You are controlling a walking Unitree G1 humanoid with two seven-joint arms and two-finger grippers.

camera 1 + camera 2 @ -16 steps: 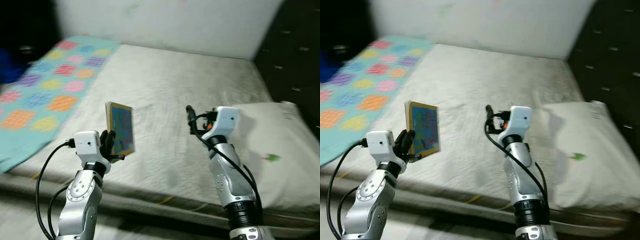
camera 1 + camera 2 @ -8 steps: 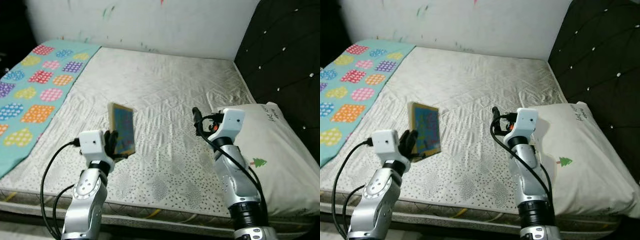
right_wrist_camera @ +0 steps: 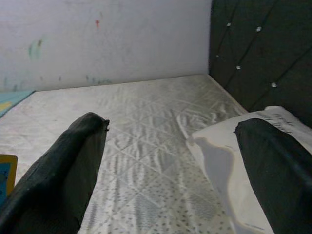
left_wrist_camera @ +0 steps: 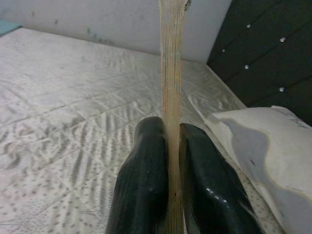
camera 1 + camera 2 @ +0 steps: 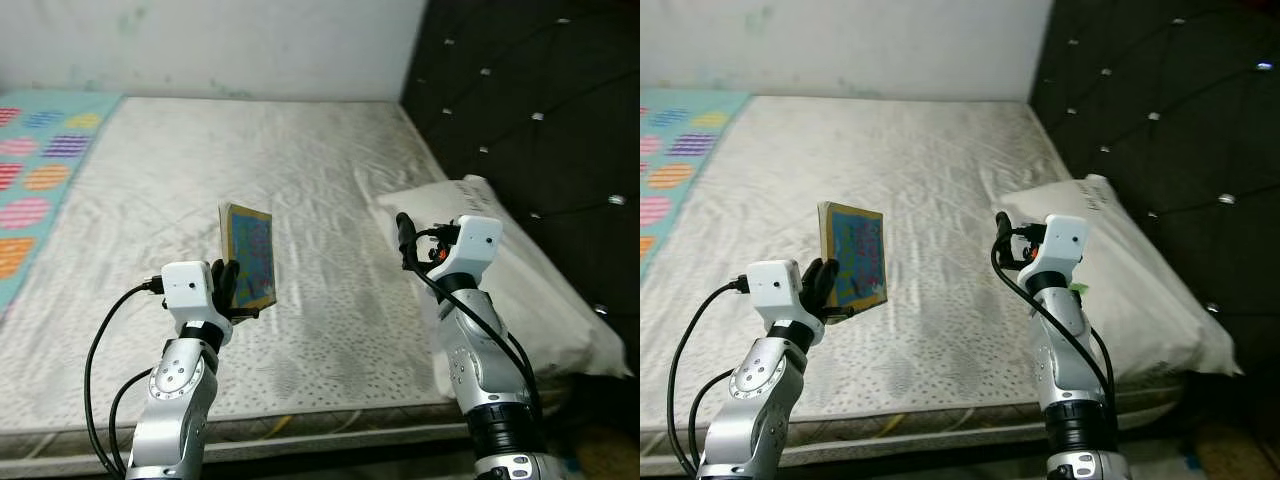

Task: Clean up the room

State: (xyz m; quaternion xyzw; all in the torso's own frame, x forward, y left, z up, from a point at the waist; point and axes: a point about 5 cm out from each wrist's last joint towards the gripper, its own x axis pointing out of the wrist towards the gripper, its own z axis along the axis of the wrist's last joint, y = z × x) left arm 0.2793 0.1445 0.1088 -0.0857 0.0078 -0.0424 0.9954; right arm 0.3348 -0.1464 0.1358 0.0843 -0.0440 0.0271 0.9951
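Book up, over the bed

Left gripper [image 5: 228, 292] is clamped on the book [image 5: 249, 257], holding it upright above the mattress [image 5: 190, 180]. Right gripper [image 3: 165, 161] hovers alongside, fingers spread wide, near the pillow [image 5: 520, 280].

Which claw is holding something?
The left claw. Its fingers pinch an upright book above the bed. The right claw is wide open with nothing in it.

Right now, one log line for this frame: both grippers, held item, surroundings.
left gripper: shut on thin colourful picture book, upright over white mattress | right gripper: open, empty, raised | white pillow: beside black tufted headboard
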